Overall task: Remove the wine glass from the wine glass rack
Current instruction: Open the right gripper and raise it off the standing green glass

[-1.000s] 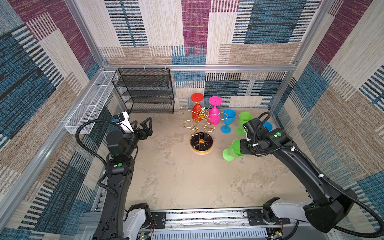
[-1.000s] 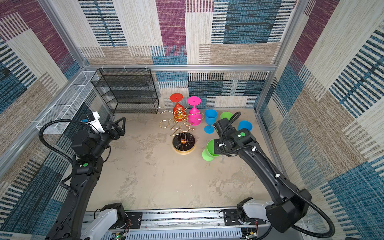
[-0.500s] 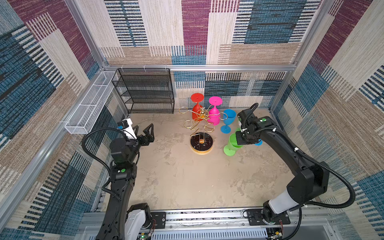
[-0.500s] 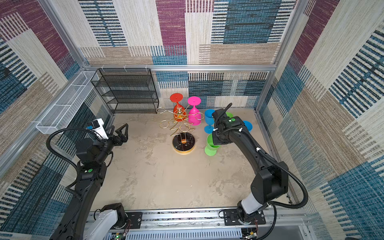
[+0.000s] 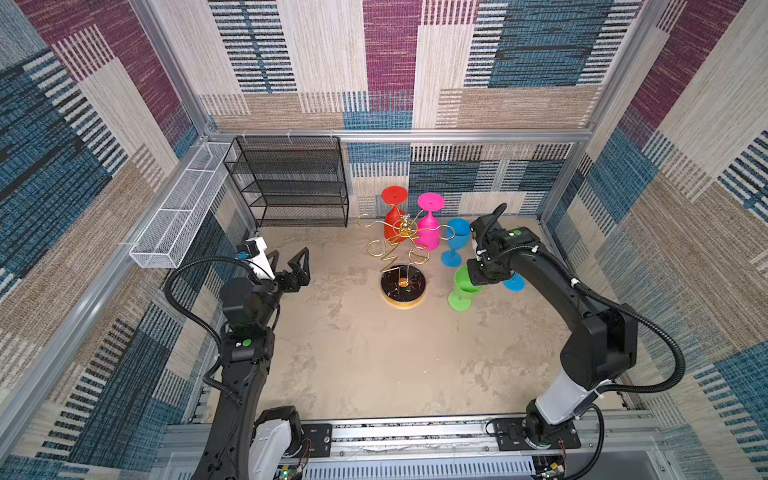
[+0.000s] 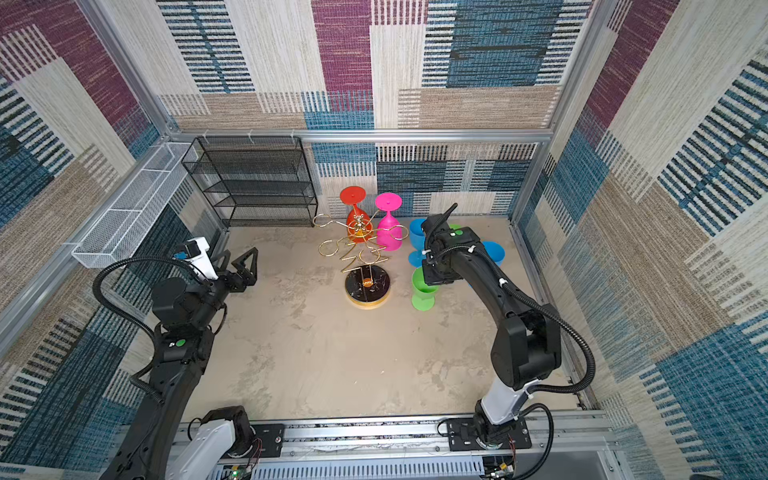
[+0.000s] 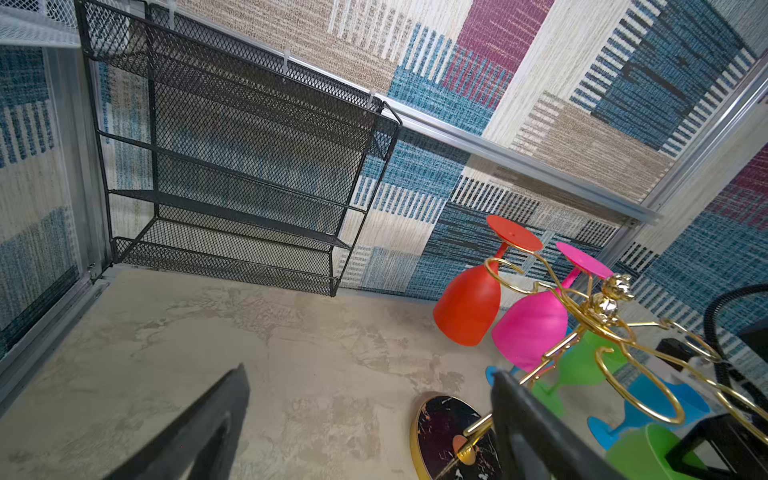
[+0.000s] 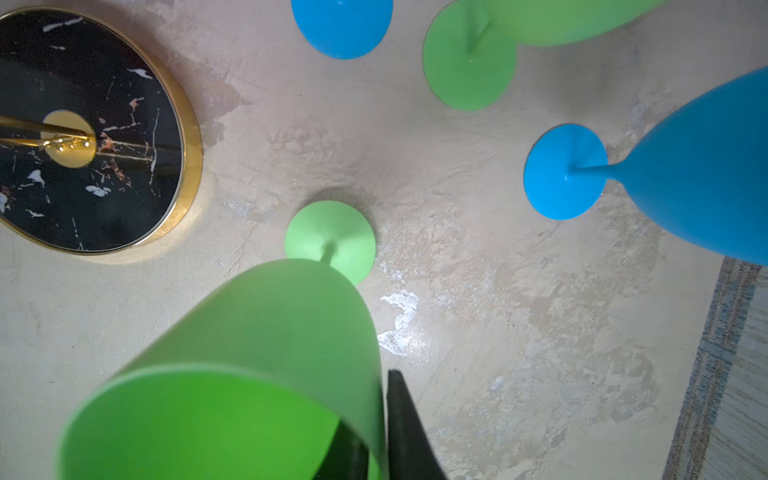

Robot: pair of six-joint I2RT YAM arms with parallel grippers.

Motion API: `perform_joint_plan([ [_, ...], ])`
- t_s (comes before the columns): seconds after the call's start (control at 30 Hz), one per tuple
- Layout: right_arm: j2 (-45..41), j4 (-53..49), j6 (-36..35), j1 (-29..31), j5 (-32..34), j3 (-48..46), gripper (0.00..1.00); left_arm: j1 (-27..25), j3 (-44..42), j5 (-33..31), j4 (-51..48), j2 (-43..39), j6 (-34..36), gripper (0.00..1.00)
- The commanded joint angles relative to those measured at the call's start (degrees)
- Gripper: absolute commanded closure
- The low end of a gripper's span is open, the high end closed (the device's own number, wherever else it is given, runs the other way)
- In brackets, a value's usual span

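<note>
Green glass (image 5: 461, 287) upright, beside gold rack (image 5: 412, 286)

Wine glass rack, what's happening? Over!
Left gripper open, idle. Right gripper astride green wine glass rim, grip unclear. Red wine glass, pink wine glass hang on wine glass rack.

Green glass (image 6: 420, 286) upright, just beside wine glass rack (image 6: 376, 286)

Lab robot cell: aluminium frame (image 5: 399, 135), carpet-patterned walls (image 5: 390, 62), arm-mounting rail (image 5: 415, 434).
</note>
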Motion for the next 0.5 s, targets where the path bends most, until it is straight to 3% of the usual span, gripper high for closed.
perform_joint_plan([
  [0.0,-0.1,1.7,-0.6,0.0,-0.6,1.1,0.69,0.0,0.8,0.7,-0.1,-0.2,1.3,0.07],
  [0.2,-1.9,1.5,-0.6,-0.1,-3.0,6.5,0.52,0.0,2.4,0.7,-1.7,-0.3,0.0,0.08],
  [0.37,-4.9,0.6,-0.1,-0.9,-4.1,12.4,0.47,0.0,3.3,0.6,-2.3,-0.8,-1.3,0.08],
  [0.47,-7.8,3.8,0.4,-2.2,-9.0,13.5,0.45,0.0,3.7,0.5,-2.6,-1.7,-2.0,0.08],
])
